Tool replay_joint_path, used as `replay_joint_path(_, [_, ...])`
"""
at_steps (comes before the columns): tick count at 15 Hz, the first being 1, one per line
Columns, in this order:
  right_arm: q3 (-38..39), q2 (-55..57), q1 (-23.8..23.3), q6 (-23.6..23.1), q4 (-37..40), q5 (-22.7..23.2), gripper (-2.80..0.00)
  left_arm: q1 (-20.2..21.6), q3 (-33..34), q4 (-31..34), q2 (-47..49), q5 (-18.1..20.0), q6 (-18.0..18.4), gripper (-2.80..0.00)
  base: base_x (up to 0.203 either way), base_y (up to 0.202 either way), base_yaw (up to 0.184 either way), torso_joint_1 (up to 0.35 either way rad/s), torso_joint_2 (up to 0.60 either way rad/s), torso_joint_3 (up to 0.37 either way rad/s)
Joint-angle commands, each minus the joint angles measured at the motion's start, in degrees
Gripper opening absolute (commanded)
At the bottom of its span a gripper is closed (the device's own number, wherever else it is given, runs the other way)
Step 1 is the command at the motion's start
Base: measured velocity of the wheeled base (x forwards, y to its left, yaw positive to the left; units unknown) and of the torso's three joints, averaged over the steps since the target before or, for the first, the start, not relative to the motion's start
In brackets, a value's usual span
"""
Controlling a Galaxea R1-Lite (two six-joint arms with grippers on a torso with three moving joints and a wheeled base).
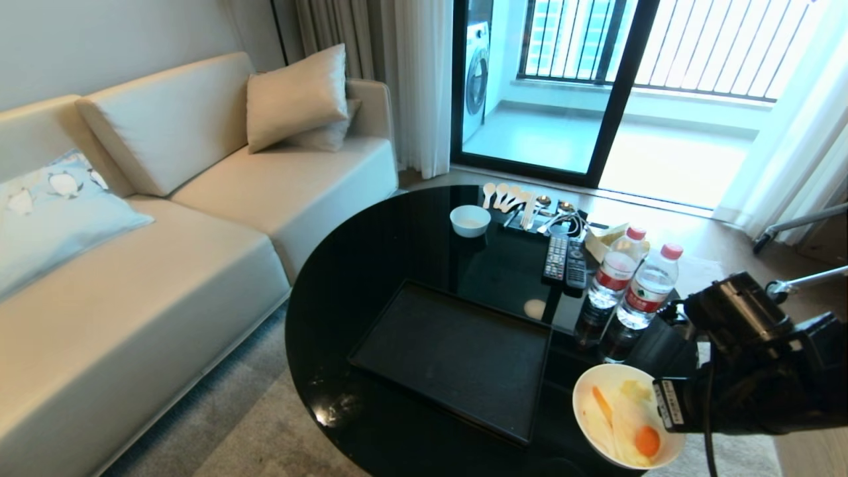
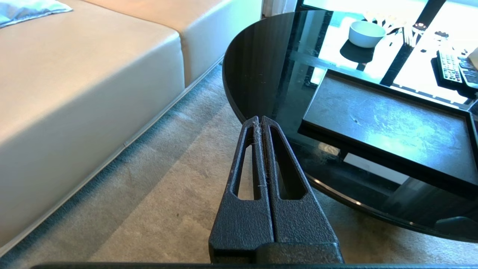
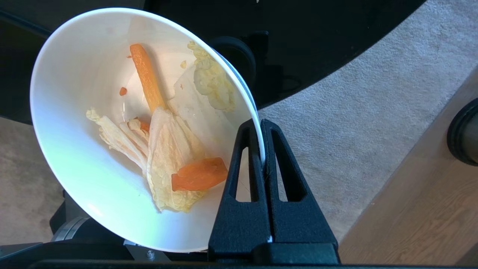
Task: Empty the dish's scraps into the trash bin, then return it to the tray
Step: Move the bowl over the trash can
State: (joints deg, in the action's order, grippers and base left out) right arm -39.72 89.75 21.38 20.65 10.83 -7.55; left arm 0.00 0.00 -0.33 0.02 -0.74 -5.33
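Pinching the dish (image 3: 93,112) by its rim in the right gripper (image 3: 261,127), off the table (image 1: 397,245) beside the tray (image 1: 457,358), keeping scraps (image 3: 168,157) inside for the bin; left gripper (image 2: 260,121) closed, empty.

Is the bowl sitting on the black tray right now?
No, the right hand holds the bowl by its rim, off the bare tray.

White dish (image 3: 86,123) holding scraps (image 3: 171,149), beside bare black tray (image 1: 457,358)
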Motion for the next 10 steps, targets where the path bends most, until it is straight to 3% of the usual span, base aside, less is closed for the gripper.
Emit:
replay_joint_path(1, [2.47,-4.78,-0.25,1.39,0.07,-0.05,-2.8,0.0,0.0,-0.02,-0.02,-0.05,-0.03,-2.8,0.0,0.0,0.0,0.0,0.0,0.0])
replay_joint_path(10, [12.78,-17.55,-7.65,2.76,1.74,0.23,-2.8,0.0,0.0,-0.02,-0.02,-0.05,-0.03,-2.8,0.0,0.0,0.0,0.0,0.0,0.0])
